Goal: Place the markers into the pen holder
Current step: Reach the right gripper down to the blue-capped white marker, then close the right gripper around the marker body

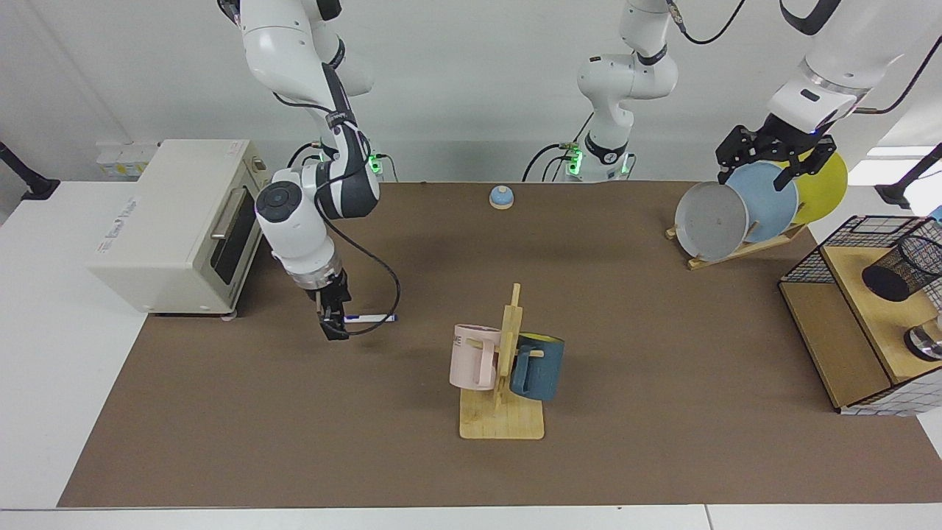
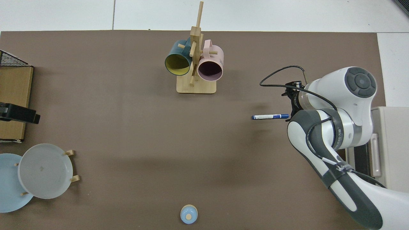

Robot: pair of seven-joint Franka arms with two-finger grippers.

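One marker [image 1: 368, 318] flat on the mat [image 1: 633, 456], right gripper [image 1: 335, 324] low at its capped end; jaws wide open, no grip yet. Left gripper [image 1: 773, 151] waits over 3 plates [image 1: 712, 220], jaws spread, holding nothing. 2 mugs [image 1: 471, 357] on a rack. Holder [image 1: 904, 269] far off in the basket [image 1: 854, 239], contents unclear.
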